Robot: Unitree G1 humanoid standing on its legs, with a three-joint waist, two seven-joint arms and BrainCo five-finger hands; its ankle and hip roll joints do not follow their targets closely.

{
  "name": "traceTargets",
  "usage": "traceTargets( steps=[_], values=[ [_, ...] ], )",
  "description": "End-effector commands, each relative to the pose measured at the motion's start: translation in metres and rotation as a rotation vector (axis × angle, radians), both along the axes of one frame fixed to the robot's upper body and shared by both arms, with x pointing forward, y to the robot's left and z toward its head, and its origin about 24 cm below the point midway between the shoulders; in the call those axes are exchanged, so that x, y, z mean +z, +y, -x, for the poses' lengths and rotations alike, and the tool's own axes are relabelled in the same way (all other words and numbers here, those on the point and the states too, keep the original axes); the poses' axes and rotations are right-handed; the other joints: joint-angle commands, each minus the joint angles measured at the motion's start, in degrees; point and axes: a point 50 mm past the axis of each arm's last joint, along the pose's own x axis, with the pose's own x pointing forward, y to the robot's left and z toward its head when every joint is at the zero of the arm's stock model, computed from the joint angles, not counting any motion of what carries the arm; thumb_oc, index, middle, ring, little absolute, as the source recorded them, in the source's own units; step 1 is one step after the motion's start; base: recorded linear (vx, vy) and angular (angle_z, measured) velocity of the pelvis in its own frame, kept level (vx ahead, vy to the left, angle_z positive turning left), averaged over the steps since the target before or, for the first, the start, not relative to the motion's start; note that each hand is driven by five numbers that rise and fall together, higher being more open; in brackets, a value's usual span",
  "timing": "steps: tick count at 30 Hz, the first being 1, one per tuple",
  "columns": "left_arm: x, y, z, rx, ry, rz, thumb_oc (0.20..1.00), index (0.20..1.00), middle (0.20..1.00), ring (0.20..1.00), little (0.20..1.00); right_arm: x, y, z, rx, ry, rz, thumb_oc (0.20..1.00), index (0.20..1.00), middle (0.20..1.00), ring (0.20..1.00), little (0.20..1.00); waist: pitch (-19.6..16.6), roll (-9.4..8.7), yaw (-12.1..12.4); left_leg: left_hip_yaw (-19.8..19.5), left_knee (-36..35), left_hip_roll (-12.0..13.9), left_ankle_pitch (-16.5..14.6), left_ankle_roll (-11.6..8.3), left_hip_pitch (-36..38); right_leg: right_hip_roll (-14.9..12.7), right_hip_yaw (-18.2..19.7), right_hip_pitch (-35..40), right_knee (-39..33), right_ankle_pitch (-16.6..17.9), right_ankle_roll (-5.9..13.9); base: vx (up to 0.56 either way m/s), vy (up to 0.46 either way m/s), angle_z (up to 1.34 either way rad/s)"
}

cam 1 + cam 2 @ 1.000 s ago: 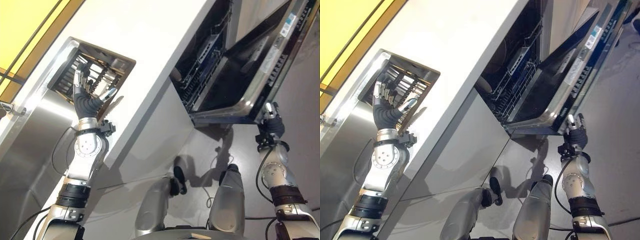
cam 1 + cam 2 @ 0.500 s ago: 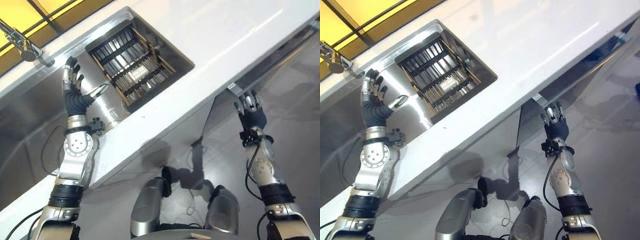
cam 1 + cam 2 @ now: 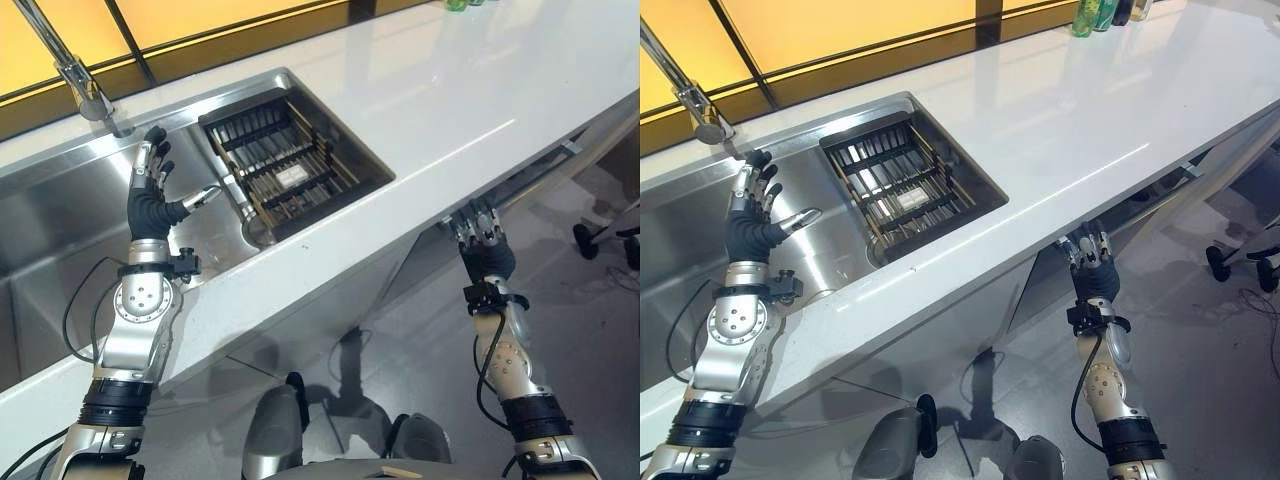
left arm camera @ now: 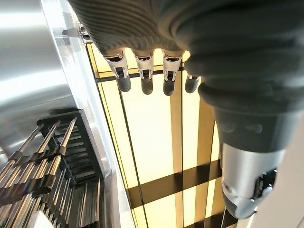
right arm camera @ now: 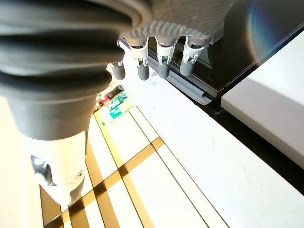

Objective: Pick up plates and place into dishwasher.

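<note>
White worktop [image 3: 1060,110] runs across the scene; a steel sink [image 3: 830,250] is set into it, faucet [image 3: 695,100] at the far rim. A dark wire dish rack [image 3: 902,180] sits in the sink's right compartment, its rows of tines upright; a small pale item lies among the tines, too small to tell what it is.

Left hand [image 3: 752,225] is raised above the sink basin just left of the rack, fingers straight and spread, thumb out toward the rack, holding nothing. Its wrist view shows the fingers [image 4: 145,78] extended, with rack tines past them.

Right hand [image 3: 1092,272] is up beneath the worktop's front edge, at the dishwasher door [image 3: 1160,200]; fingers relaxed, empty.

Bottles [image 3: 1095,15] stand at the worktop's far end.
</note>
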Motion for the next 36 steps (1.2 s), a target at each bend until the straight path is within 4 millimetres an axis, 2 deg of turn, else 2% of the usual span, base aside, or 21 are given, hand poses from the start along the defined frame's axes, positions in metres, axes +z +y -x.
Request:
traceTargets(
  steps=[1, 6, 9, 18, 20, 21, 23, 25, 27, 28, 29, 32, 33, 34, 35, 36],
  values=[
    [0.001, 0.001, 0.011, 0.003, -0.04, -0.01, 1.0, 1.0, 1.0, 1.0, 1.0, 0.034, 0.0, -0.001, -0.11, -0.138, 0.021, 1.0, 1.0, 1.0, 1.0, 1.0, -3.7, -1.42, 0.0, 2.5, -7.7, 0.3, 1.5, 0.19, 6.8, -1.4, 3.0, -0.4, -3.9, 13.2, -0.15, -0.06, -0.003, -0.08],
    [-0.003, 0.006, 0.018, 0.047, -0.048, 0.014, 1.0, 1.0, 1.0, 1.0, 1.0, 0.007, -0.008, 0.01, -0.202, 0.08, 0.087, 1.0, 1.0, 1.0, 1.0, 1.0, -5.7, -1.57, -2.1, 3.1, -10.8, -0.1, 2.6, -0.05, 9.0, 0.3, 4.6, -0.3, -6.4, 13.3, -0.45, -0.05, -0.013, -0.17],
    [-0.003, 0.008, 0.02, 0.062, -0.051, 0.027, 1.0, 1.0, 1.0, 1.0, 1.0, 0.011, -0.01, 0.014, -0.214, 0.07, 0.149, 1.0, 1.0, 1.0, 1.0, 1.0, -6.6, -1.66, -2.8, 2.9, -11.8, -0.3, 2.8, -0.11, 9.9, 1.0, 5.1, 0.2, -7.5, 13.1, -0.53, -0.02, -0.011, -0.18],
    [-0.01, 0.0, 0.021, 0.056, -0.039, 0.099, 1.0, 1.0, 1.0, 1.0, 1.0, 0.076, -0.007, 0.014, -0.269, -0.217, 0.332, 1.0, 1.0, 1.0, 1.0, 1.0, -10.0, -1.63, -2.0, 0.7, -14.1, -2.2, 2.0, -0.08, 11.7, 1.2, 6.1, 2.0, -10.4, 13.7, -0.54, 0.04, 0.029, -0.13],
    [-0.01, 0.0, 0.02, 0.048, -0.05, 0.113, 1.0, 1.0, 1.0, 1.0, 1.0, 0.092, -0.001, 0.015, -0.235, -0.312, 0.377, 1.0, 1.0, 1.0, 1.0, 1.0, -10.5, -1.48, -1.6, 0.1, -13.4, -2.8, 1.2, 0.61, 11.2, 1.6, 6.4, 1.6, -7.7, 13.1, -0.91, 0.04, 0.119, 0.01],
    [-0.01, -0.001, 0.019, 0.039, -0.055, 0.125, 1.0, 1.0, 1.0, 1.0, 1.0, 0.1, 0.004, 0.017, -0.214, -0.362, 0.402, 1.0, 1.0, 1.0, 1.0, 1.0, -10.5, -1.29, -1.3, -0.3, -12.9, -3.3, 0.4, 1.3, 11.2, 1.8, 7.0, 1.1, -3.7, 12.5, -0.9, 0.02, 0.137, 0.02],
    [-0.009, -0.001, 0.017, 0.024, -0.053, 0.156, 1.0, 1.0, 1.0, 1.0, 1.0, 0.111, 0.014, 0.018, -0.153, -0.444, 0.435, 1.0, 1.0, 1.0, 1.0, 1.0, -10.8, -0.93, -0.9, -0.7, -12.6, -3.9, 0.3, 2.4, 10.8, 2.3, 7.9, -0.3, 3.0, 13.0, -1.09, 0.02, 0.139, 0.07],
    [-0.011, -0.004, 0.016, -0.005, -0.049, 0.174, 1.0, 1.0, 1.0, 1.0, 1.0, 0.118, 0.021, 0.02, -0.11, -0.499, 0.455, 1.0, 1.0, 1.0, 1.0, 1.0, -11.1, -0.7, -0.5, -1.5, -12.7, -4.1, 0.9, 2.77, 10.2, 3.9, 9.1, -1.2, 5.8, 13.9, -1.47, 0.05, 0.046, 0.14],
    [-0.013, -0.009, 0.015, -0.029, -0.041, 0.196, 1.0, 1.0, 1.0, 1.0, 1.0, 0.12, 0.028, 0.02, -0.061, -0.527, 0.468, 1.0, 1.0, 1.0, 1.0, 1.0, -11.4, -1.26, -0.5, -3.1, -12.9, -4.7, 1.2, 2.67, 10.1, 5.5, 11.0, -1.3, 4.2, 14.3, -1.62, 0.11, -0.078, 0.36],
    [-0.015, -0.016, 0.013, -0.063, -0.033, 0.203, 1.0, 1.0, 1.0, 1.0, 1.0, 0.119, 0.029, 0.02, -0.049, -0.522, 0.48, 1.0, 1.0, 1.0, 1.0, 1.0, -11.9, -2.26, -0.9, -5.6, -12.6, -5.9, 1.0, 2.46, 9.8, 8.4, 13.2, -0.2, -1.2, 11.6, -2.25, 0.13, -0.197, 0.46],
    [-0.015, -0.02, 0.011, -0.083, -0.028, 0.218, 1.0, 1.0, 1.0, 1.0, 1.0, 0.119, 0.028, 0.019, -0.034, -0.514, 0.487, 1.0, 1.0, 1.0, 1.0, 1.0, -12.6, -2.95, -1.0, -7.8, -12.6, -6.6, 1.4, 1.97, 9.1, 9.2, 14.8, 0.3, -6.6, 11.1, -2.77, 0.18, -0.269, 0.62],
    [-0.017, -0.033, 0.007, -0.127, -0.021, 0.24, 1.0, 1.0, 1.0, 1.0, 1.0, 0.114, 0.033, 0.013, 0.032, -0.481, 0.523, 1.0, 1.0, 1.0, 1.0, 1.0, -13.5, -3.56, -2.5, -12.1, -13.2, -6.3, 0.6, 0.25, 9.8, 7.7, 19.8, 0.6, -17.1, 12.4, -1.9, 0.16, -0.258, 1.04],
    [-0.016, -0.037, 0.007, -0.141, -0.023, 0.245, 1.0, 1.0, 1.0, 1.0, 1.0, 0.113, 0.034, 0.012, 0.053, -0.471, 0.528, 1.0, 1.0, 1.0, 1.0, 1.0, -13.6, -3.53, -3.0, -13.1, -13.9, -5.8, 0.5, -0.14, 10.2, 7.7, 22.3, 0.3, -18.8, 13.5, -1.27, 0.08, -0.299, 1.16],
    [-0.016, -0.039, 0.007, -0.158, -0.019, 0.253, 1.0, 1.0, 1.0, 1.0, 1.0, 0.11, 0.035, 0.012, 0.059, -0.449, 0.528, 1.0, 1.0, 1.0, 1.0, 1.0, -13.5, -3.79, -3.5, -14.0, -14.6, -5.4, 1.0, -0.3, 10.3, 8.1, 25.5, -0.9, -17.8, 16.0, -0.75, 0.09, -0.276, 1.26],
    [-0.017, -0.04, 0.008, -0.161, -0.012, 0.263, 1.0, 1.0, 1.0, 1.0, 1.0, 0.108, 0.036, 0.011, 0.07, -0.431, 0.528, 1.0, 1.0, 1.0, 1.0, 1.0, -13.5, -3.71, -3.6, -14.4, -15.0, -4.8, 0.2, -0.32, 10.9, 8.8, 26.5, -1.1, -16.6, 15.4, -0.47, 0.02, -0.253, 1.34],
    [-0.017, -0.041, 0.007, -0.176, -0.01, 0.279, 1.0, 1.0, 1.0, 1.0, 1.0, 0.108, 0.036, 0.008, 0.084, -0.412, 0.525, 1.0, 1.0, 1.0, 1.0, 1.0, -13.6, -3.71, -3.1, -15.1, -15.4, -3.9, 1.5, -1.04, 10.8, 9.2, 25.0, -0.5, -17.8, 14.0, -0.88, 0.03, -0.224, 1.3]
  ],
)
